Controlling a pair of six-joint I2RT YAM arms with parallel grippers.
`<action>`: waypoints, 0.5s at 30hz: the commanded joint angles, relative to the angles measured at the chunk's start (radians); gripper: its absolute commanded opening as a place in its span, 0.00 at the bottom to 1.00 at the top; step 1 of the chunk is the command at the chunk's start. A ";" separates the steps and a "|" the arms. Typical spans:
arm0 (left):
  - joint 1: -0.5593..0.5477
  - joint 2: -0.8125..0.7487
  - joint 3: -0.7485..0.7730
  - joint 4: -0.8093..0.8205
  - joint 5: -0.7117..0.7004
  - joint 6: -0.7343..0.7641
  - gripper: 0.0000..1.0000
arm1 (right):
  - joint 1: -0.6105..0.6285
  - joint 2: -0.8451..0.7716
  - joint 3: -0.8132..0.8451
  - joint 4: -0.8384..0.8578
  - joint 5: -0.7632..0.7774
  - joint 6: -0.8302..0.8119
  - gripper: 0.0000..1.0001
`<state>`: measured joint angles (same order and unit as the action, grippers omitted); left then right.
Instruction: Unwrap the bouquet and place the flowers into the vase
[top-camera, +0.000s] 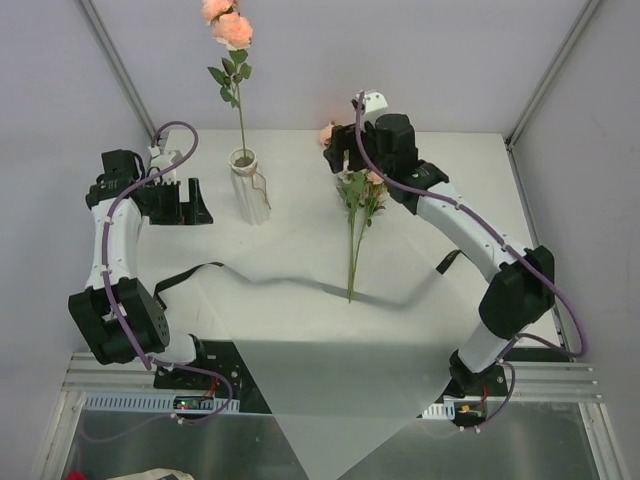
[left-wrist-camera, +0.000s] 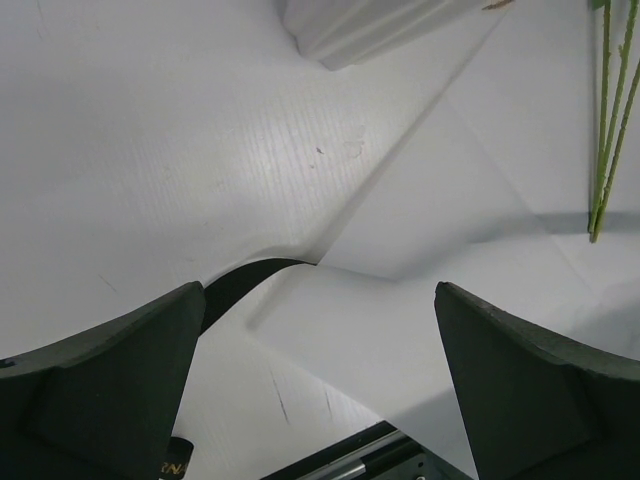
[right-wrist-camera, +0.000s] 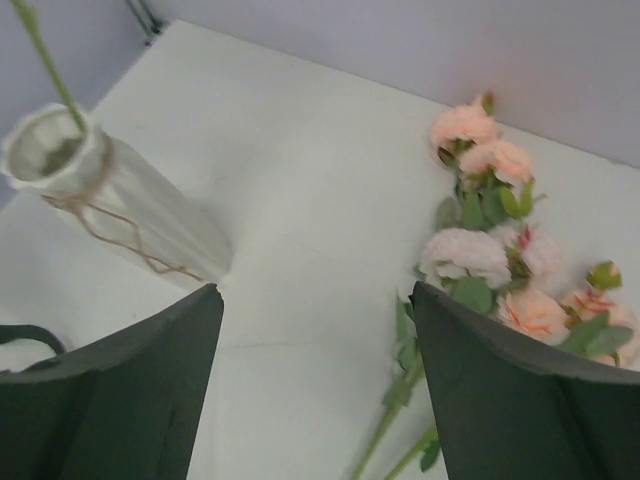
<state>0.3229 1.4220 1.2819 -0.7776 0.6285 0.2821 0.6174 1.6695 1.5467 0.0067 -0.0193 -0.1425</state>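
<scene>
The ribbed whitish vase (top-camera: 247, 185) stands at the back of the table with one flower stem (top-camera: 239, 110) upright in it, its peach blooms (top-camera: 228, 25) high above. The other flowers (top-camera: 355, 230) lie loose on the table to the vase's right, blooms toward the back. My right gripper (top-camera: 340, 160) hovers over their blooms, open and empty. In the right wrist view the vase (right-wrist-camera: 120, 210) is at the left and the blooms (right-wrist-camera: 490, 250) at the right finger. My left gripper (top-camera: 188, 205) stands open and empty, left of the vase. The bouquet's white paper (top-camera: 330, 370) lies spread out.
The paper sheet hangs over the table's near edge between the arm bases. A black ribbon (top-camera: 185, 275) lies at the paper's left corner, also seen as the dark ribbon (left-wrist-camera: 245, 285) in the left wrist view. Frame posts and grey walls close the back corners.
</scene>
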 joint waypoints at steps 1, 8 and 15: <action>0.018 -0.051 0.031 0.028 -0.016 -0.011 0.99 | -0.036 0.079 0.036 -0.304 0.096 0.018 0.73; 0.019 -0.044 0.007 0.054 -0.050 -0.018 0.99 | -0.041 0.197 0.012 -0.379 0.188 0.052 0.72; 0.031 -0.044 -0.003 0.055 -0.059 -0.021 0.99 | -0.044 0.219 -0.013 -0.444 0.229 0.118 0.62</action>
<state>0.3424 1.4033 1.2816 -0.7368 0.5873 0.2710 0.5739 1.9282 1.5459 -0.4007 0.1539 -0.0799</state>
